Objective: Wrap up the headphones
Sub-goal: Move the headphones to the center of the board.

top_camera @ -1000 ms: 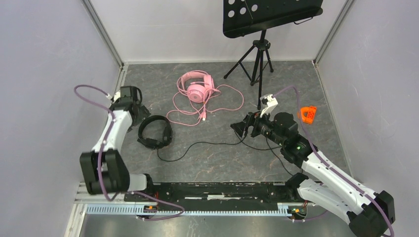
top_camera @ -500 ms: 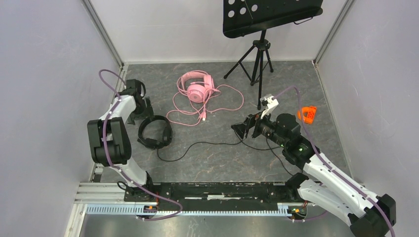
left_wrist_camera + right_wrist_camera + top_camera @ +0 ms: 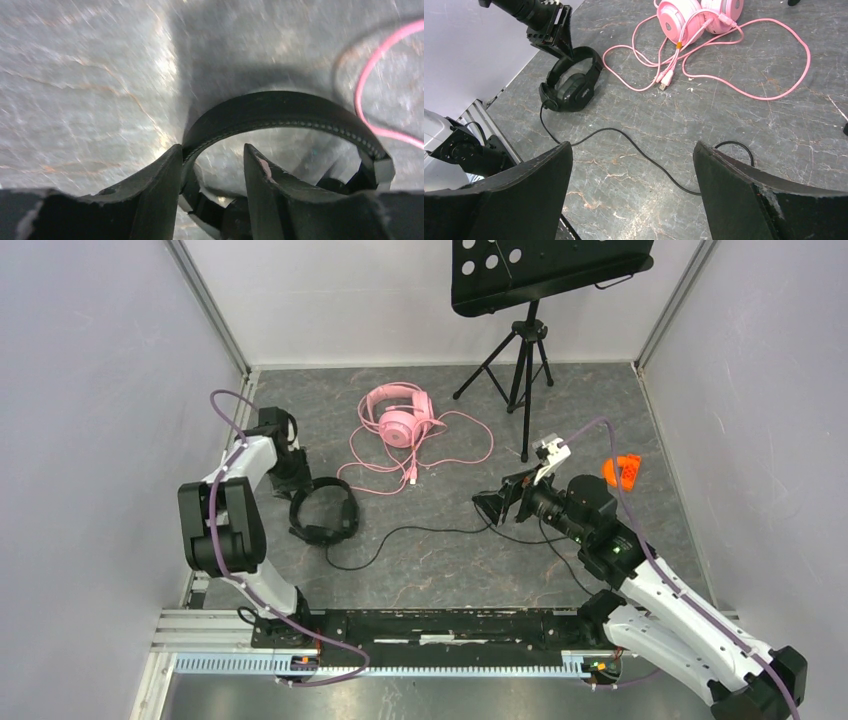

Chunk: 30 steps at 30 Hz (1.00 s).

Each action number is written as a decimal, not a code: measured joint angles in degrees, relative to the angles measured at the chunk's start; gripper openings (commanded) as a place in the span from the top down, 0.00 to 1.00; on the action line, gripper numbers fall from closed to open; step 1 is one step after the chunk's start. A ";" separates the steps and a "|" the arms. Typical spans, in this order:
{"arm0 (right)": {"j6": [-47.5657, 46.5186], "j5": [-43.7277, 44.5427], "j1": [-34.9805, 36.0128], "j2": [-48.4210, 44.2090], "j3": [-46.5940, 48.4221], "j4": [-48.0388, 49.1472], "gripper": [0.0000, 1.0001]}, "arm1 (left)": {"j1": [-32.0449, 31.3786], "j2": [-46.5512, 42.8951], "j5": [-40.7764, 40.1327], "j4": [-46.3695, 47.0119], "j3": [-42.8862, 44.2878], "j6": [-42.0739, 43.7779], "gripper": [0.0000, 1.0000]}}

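Down at the bench's (image 3: 440, 575) left edge, the left claw (image 3: 211, 148) straddles one end of the black headset's (image 3: 573, 91) headband with a narrow gap; I cannot tell whether it pinches. The right claw (image 3: 632, 146) hangs spread wide over the thin black cable (image 3: 650, 162). The pink headset (image 3: 398, 418) lies farther back amid its looped pink cable (image 3: 774, 95).
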 measured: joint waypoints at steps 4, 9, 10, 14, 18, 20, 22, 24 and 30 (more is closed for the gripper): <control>0.28 -0.26 0.00 -1.44 -0.37 -0.87 0.06 | -1.60 -6.60 3.52 -1.79 -5.57 -2.64 0.49; 0.85 -0.17 0.00 -5.62 -1.84 -1.77 0.07 | -2.56 -14.62 8.85 -1.90 -13.75 -8.09 0.48; 0.90 -0.13 0.00 -6.14 -1.88 -2.19 0.07 | -2.69 -15.80 9.81 -1.44 -15.30 -9.18 0.45; 1.33 -0.02 0.00 -7.26 -1.88 -3.58 0.07 | -5.64 -22.80 13.46 0.35 -19.82 -12.85 0.31; 2.16 0.02 0.00 -8.28 -1.90 -4.39 0.08 | -10.56 -28.30 14.93 0.46 -20.06 -13.51 0.26; 2.45 0.00 0.00 -8.79 -1.95 -4.42 0.08 | -10.73 -29.11 13.35 0.17 -19.39 -13.38 0.26; 2.71 0.02 0.00 -9.14 -1.99 -4.50 0.08 | -10.67 -28.30 11.15 -0.22 -17.97 -12.83 0.27; 2.82 0.02 0.00 -9.22 -2.01 -4.79 0.08 | -10.58 -26.12 9.22 -0.46 -15.89 -11.08 0.28; 2.78 0.26 0.00 -9.05 -2.01 -5.88 0.08 | -10.47 -16.15 7.78 -0.57 -10.60 -3.48 0.36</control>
